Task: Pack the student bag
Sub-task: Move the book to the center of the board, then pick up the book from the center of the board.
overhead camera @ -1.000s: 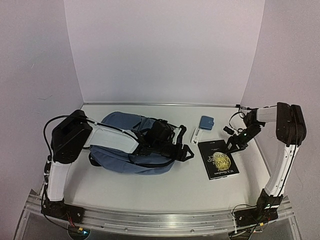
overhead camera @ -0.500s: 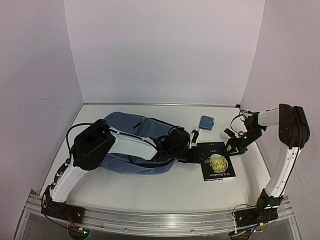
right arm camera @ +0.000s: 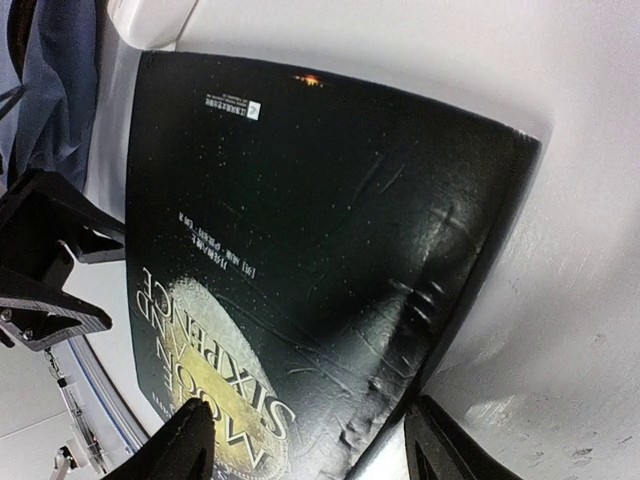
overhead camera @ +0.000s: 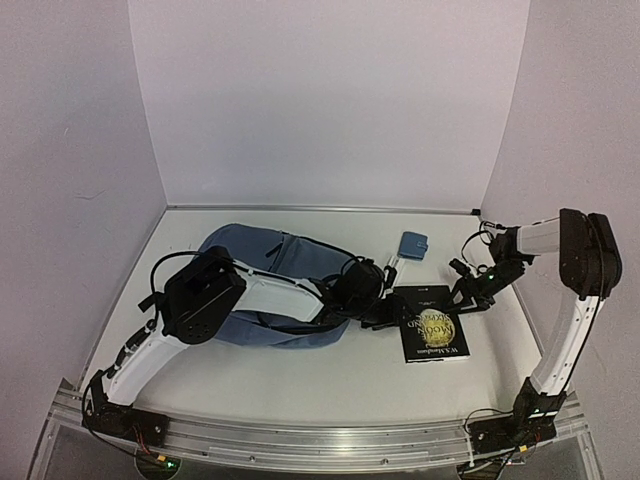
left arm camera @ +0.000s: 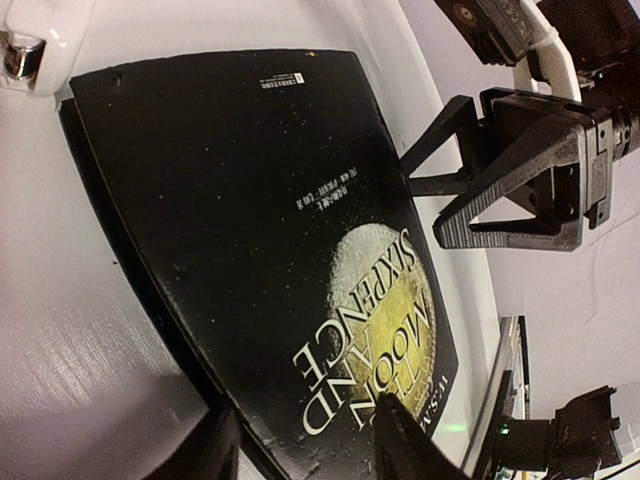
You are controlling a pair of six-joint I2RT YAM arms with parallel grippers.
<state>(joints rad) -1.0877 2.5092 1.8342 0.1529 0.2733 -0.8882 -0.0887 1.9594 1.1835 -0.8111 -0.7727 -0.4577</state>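
- Black paperback (overhead camera: 430,323) lay flat on the table (overhead camera: 300,385), bracketed by both grippers, just right of the student bag (overhead camera: 250,262), which lay on its side at the left.
- The left gripper (left arm camera: 305,450) had the book's near edge between its part-spread fingers; whether they pinched it could not be told.
- The right gripper (left arm camera: 422,203) stood wide open at the opposite edge, holding nothing.
- A good lift probably needed one finger slid fully under the cover while the right gripper braced the book against sliding.
- Counted: one bag, one book, one small blue pouch (overhead camera: 412,245), one white object (overhead camera: 392,268), two arms.
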